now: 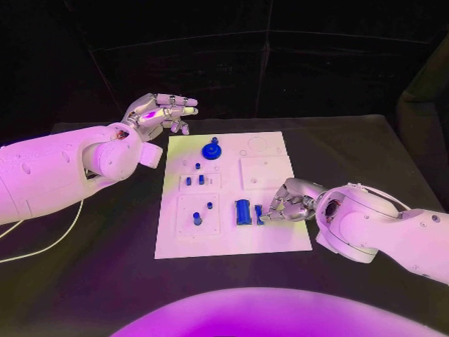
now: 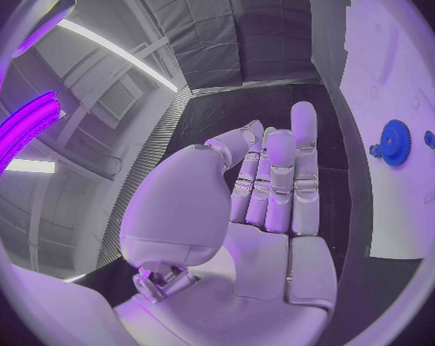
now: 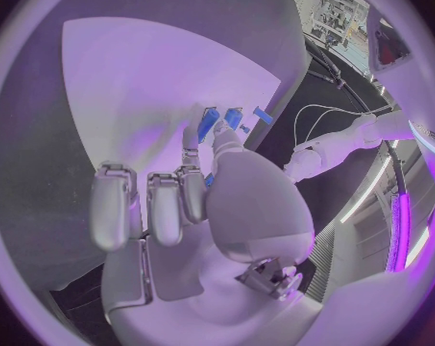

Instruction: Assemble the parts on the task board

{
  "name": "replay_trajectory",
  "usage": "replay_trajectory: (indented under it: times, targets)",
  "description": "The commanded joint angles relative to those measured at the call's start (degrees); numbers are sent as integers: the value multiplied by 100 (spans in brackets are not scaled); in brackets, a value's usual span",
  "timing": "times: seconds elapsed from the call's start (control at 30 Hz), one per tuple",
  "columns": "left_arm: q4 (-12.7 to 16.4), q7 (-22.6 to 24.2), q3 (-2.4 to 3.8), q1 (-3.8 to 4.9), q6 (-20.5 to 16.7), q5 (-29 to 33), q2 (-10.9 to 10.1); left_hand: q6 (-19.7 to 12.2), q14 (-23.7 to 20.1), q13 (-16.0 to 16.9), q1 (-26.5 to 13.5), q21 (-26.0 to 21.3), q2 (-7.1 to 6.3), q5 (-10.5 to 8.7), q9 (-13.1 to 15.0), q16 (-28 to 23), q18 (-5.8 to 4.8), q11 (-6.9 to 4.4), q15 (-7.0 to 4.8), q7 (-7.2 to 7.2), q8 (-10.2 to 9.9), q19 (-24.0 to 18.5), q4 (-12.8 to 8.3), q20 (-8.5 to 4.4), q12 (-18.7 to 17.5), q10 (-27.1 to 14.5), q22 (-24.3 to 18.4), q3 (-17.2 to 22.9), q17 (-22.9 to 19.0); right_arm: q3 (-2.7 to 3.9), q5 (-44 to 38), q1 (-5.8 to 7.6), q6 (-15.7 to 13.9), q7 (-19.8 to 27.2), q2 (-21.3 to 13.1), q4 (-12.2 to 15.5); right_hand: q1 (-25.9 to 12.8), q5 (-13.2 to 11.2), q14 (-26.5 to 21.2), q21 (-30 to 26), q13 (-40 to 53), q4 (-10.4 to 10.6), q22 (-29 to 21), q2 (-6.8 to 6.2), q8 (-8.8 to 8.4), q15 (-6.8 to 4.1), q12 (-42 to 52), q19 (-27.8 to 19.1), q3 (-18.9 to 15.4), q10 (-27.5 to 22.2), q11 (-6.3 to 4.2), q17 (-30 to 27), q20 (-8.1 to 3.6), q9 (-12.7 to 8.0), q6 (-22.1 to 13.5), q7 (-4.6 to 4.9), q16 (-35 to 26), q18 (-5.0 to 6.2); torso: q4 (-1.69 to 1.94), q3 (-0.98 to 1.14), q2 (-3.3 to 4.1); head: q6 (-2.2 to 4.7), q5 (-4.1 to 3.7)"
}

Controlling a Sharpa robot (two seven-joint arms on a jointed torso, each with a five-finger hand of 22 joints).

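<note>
White task board (image 1: 265,242) lies mid black surface (image 1: 386,151), long side running away from robot. Blue parts on it: gear-like part w/ knob (image 1: 211,150) at far end, two small pegs (image 1: 194,180) in a recessed block nearer centre, two more small pegs (image 1: 203,213) in next block toward the robot, and two longer blue bars (image 1: 249,211) lying side by side near board's middle, toward right edge.

Right hand (image 1: 288,201) is down at board's right edge, fingertips at the blue bars; in right wrist view the thumb and a finger (image 3: 191,137) meet right at the bars (image 3: 221,120), other fingers curled beside. Can't tell if a bar is actually pinched or only touched.

Left hand (image 1: 161,111) hovers off board's far left corner, above the surface, holding nothing. Left wrist view: fingers (image 2: 280,177) straight and side by side, thumb tip close to their tips, palm bare; gear part (image 2: 395,142) sits on board (image 2: 395,69) to the right of the fingers, well apart from hand.
</note>
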Motion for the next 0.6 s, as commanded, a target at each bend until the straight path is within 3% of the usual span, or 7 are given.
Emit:
replay_trajectory:
  times: [0.03,0.2,0.43,0.6]
  targets:
    - [4,8,5,8,72,17,-2,-3,-34,-8,2,-39,17,0,-6,-21,78,-5,-4,27,24,-38,-5,-5,32,-30,-10,-24,-6,0,1,6,182,42,48,-47,88,29,463,-25,845,-60,246,1,-31,2,-39,122,-6,181,-11,849,-10,11,-36,18,-6,-36,1,8,3,-12,-5]
    - [10,8,4,8,73,17,-5,-5,-39,-8,2,-41,22,2,-7,-23,78,-5,-3,27,25,-41,-6,-4,34,-35,-11,-24,-14,0,-100,5,172,-11,167,-174,154,33,463,-24,848,-104,250,65,-33,0,-37,123,-5,182,-14,851,-9,24,-32,15,-5,-37,3,-3,4,-26,1]
    - [4,7,4,8,74,17,-2,-6,-42,-9,2,-42,24,2,-7,-25,78,-5,-3,27,26,-43,-6,-4,35,-37,-11,-23,-18,-1,-235,4,271,-44,358,-327,310,-71,464,-19,846,-235,261,105,-40,-5,-44,126,-23,181,-21,855,-12,48,-27,8,-5,-38,3,0,0,-39,8]
    - [3,7,4,8,76,17,-3,-6,-42,-9,2,-42,24,2,-7,-25,78,-5,-3,27,26,-43,-6,-4,35,-37,-11,-23,-18,-2,-306,3,122,-43,380,-348,306,-71,465,-17,849,-238,266,138,-42,-5,-40,128,-31,183,-20,860,-12,54,-22,10,-2,-39,2,-1,-5,-39,6]
